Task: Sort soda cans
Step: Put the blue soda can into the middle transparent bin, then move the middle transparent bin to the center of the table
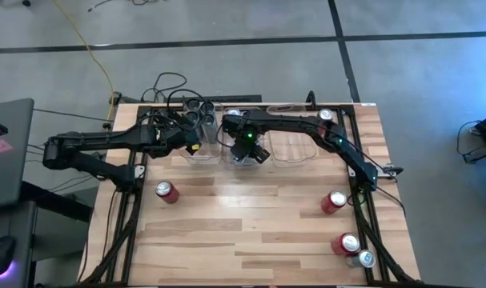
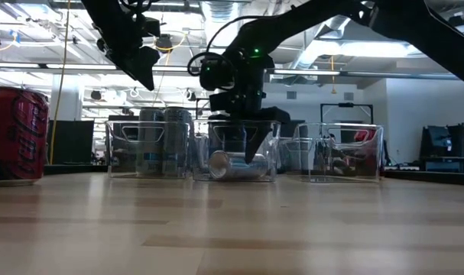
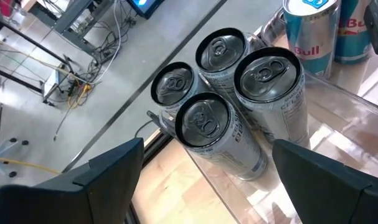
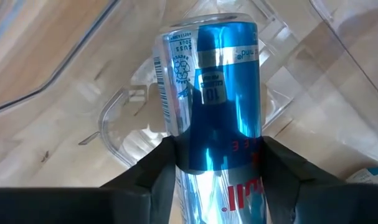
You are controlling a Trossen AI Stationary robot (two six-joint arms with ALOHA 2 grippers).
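Observation:
Three clear bins stand side by side at the table's far middle. The left bin (image 1: 186, 157) holds several upright dark grey cans (image 3: 207, 124), and my left gripper (image 3: 207, 146) hovers open above them, touching none. The middle bin (image 2: 274, 156) holds upright silver-blue cans (image 3: 310, 31) and one silver-blue can (image 4: 213, 93) lying on its side on the bin floor. My right gripper (image 1: 249, 152) reaches down into this bin and is part open around the lying can (image 2: 235, 164). My right gripper has the lying can's round wall (image 4: 189, 155) between its two fingers (image 4: 154, 171), one on each side. The fingers come from above, pointing down, and lie across the can. The can rests on its side on the middle bin's floor.
Red cans lie loose on the table: one near left (image 1: 166, 192), two at the right (image 1: 333, 202) (image 1: 347, 244), with a silver can (image 1: 365, 258) beside the nearer one. Another can (image 1: 326, 116) stands at the far right. The right bin (image 1: 295, 158) stands beside the middle one.

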